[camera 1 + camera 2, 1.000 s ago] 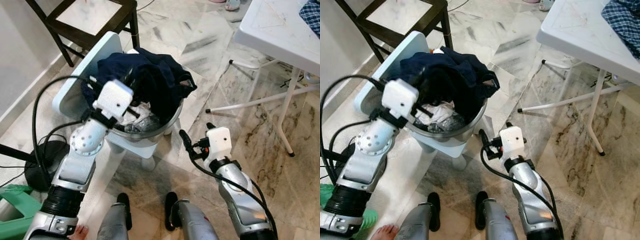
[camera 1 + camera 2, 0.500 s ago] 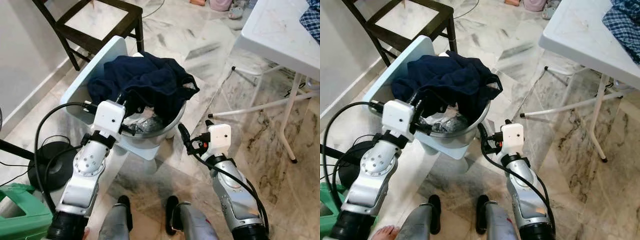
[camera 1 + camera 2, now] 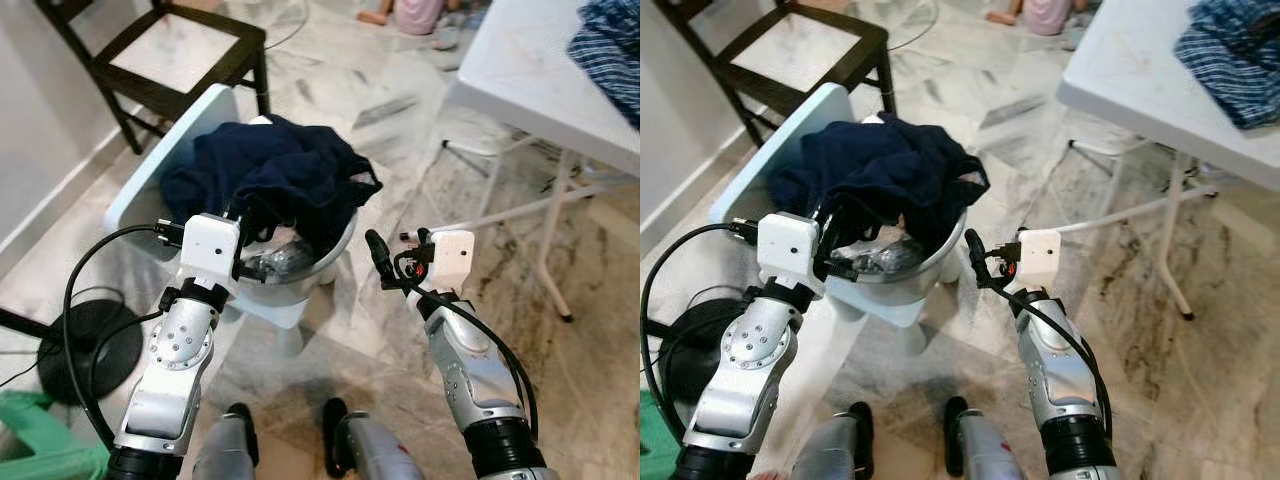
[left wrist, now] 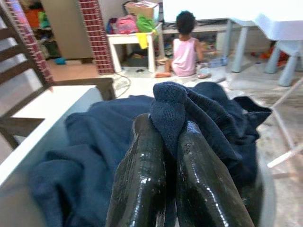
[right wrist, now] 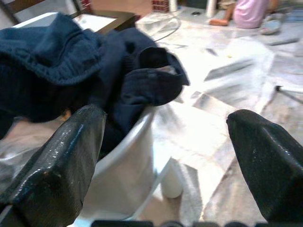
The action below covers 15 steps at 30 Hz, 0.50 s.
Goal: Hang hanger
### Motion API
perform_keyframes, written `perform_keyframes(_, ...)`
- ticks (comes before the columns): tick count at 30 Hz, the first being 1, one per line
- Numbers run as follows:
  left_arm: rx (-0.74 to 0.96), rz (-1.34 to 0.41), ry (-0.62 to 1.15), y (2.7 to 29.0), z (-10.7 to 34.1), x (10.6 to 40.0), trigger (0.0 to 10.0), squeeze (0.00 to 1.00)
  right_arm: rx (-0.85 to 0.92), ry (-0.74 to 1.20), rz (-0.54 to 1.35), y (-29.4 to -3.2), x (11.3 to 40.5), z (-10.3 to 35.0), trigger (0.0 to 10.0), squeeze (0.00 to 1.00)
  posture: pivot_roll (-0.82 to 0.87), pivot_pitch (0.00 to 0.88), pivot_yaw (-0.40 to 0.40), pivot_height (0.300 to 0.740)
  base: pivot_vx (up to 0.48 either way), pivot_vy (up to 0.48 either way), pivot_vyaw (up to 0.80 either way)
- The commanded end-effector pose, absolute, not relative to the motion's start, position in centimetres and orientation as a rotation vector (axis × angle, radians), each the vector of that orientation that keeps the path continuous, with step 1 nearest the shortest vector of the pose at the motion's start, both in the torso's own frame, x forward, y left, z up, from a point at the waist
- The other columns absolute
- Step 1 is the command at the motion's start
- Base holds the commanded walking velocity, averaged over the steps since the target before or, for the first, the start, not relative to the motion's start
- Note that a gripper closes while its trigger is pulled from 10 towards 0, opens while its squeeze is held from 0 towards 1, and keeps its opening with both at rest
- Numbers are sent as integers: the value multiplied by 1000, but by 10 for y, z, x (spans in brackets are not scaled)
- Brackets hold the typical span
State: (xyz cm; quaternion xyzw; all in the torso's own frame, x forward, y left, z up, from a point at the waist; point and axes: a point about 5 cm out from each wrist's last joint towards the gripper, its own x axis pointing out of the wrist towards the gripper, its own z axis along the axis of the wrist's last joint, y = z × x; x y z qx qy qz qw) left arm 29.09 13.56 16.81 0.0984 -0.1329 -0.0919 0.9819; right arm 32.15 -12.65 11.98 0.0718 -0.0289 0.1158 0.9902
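A dark navy garment [image 3: 290, 185] is heaped in a metal basin [image 3: 338, 250] and spills over its rim. My left gripper [image 4: 168, 130] is at the basin's near left side, shut on a fold of that garment, which bulges out between its fingers [image 4: 142, 161]. My right gripper [image 3: 398, 248] hovers open just right of the basin, level with its rim, holding nothing. In the right wrist view its fingers [image 5: 61, 161] frame the basin wall and the garment's hanging edge [image 5: 151, 85].
The basin rests on a pale blue child's chair [image 3: 150, 170]. A dark wooden chair [image 3: 170, 60] stands behind it. A white folding table [image 3: 530, 70] with a blue plaid cloth [image 3: 605, 45] is at the right. A black round base [image 3: 95, 340] lies at the left. A person [image 4: 184, 45] sits on the floor far behind.
The camera view has shifted. My left gripper has drawn back from over the basin to its near rim, still pinching the garment. My right gripper has risen slightly beside the basin.
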Motion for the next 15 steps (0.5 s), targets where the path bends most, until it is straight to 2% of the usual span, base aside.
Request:
perform_keyframes(1,185,-201,-253,136,166,290,10000,0,172,-36,196,-130,320,112,10000,0,213,255,-74,740,0,0,-800)
perform_keyframes(4,184,-218,-255,136,167,291,10000,0,184,-38,181,-129,320,111,10000,0,208,252,-66,740,0,0,-800)
perform_keyframes(10,186,-262,-252,132,170,296,10000,0,195,-45,153,-130,319,109,10000,0,199,244,-37,740,341,0,-800)
perform_keyframes(15,184,-285,-266,129,176,300,10000,0,211,-55,129,-131,321,110,10000,0,200,236,-27,740,362,-265,-800)
